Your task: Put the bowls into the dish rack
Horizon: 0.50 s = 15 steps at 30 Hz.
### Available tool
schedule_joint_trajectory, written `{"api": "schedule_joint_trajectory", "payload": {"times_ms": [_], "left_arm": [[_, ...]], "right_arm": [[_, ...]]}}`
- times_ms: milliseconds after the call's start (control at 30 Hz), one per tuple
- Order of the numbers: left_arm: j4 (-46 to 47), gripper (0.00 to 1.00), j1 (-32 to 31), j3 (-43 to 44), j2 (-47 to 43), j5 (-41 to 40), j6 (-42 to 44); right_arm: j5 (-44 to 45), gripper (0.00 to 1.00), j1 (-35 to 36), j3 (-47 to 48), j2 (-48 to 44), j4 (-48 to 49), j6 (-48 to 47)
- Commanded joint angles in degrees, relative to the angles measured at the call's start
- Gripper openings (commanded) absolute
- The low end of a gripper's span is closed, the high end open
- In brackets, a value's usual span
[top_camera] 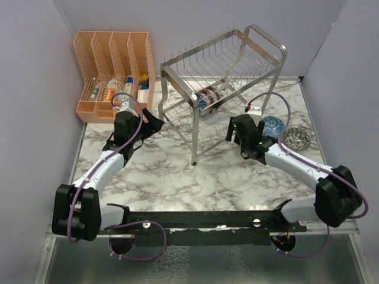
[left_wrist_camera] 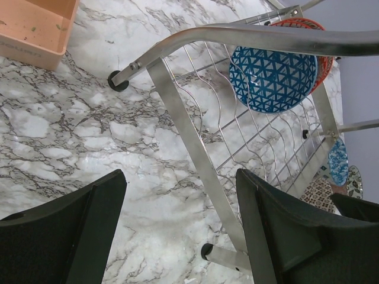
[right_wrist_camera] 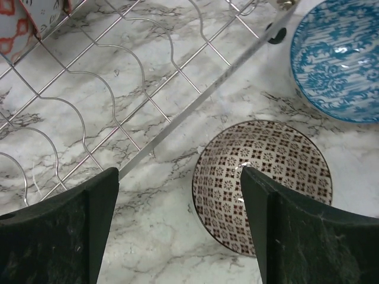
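Observation:
The silver wire dish rack (top_camera: pixel 225 71) stands mid-table. A blue triangle-patterned bowl (left_wrist_camera: pixel 272 80) and a red bowl (left_wrist_camera: pixel 323 56) stand on edge in its lower tier (top_camera: pixel 208 97). A brown-and-white patterned bowl (right_wrist_camera: pixel 260 177) lies on the marble beside the rack's lower rail (right_wrist_camera: pixel 195 106). My right gripper (right_wrist_camera: pixel 180 231) is open just above that bowl, its near rim between the fingers. The gripper hides the bowl from the top camera (top_camera: pixel 237 129). A teal-blue bowl (top_camera: pixel 273 125) and a greyish bowl (top_camera: pixel 297 138) lie further right. My left gripper (top_camera: pixel 153 123) is open and empty by the rack's left legs (left_wrist_camera: pixel 180 231).
An orange slotted organiser (top_camera: pixel 112 71) with small bottles stands at the back left. The rack's front leg (top_camera: pixel 194 158) comes down between the two arms. A rack foot (left_wrist_camera: pixel 222 254) lies close to my left gripper's right finger. Purple walls close in both sides.

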Motion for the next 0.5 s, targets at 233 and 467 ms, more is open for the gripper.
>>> {"api": "schedule_joint_trajectory", "payload": {"times_ms": [233,467], "left_arm": [[1.35,0.77,0.09,-0.97,-1.65,1.04,-0.23],[1.46,0.77,0.11,-1.1,-2.46,1.59,-0.43]], "right_arm": [[0.3,0.82,-2.3,-2.45,-9.93,-17.59,12.56],[-8.34,0.79,-12.04,-5.6,-12.87,-19.86,15.1]]}}
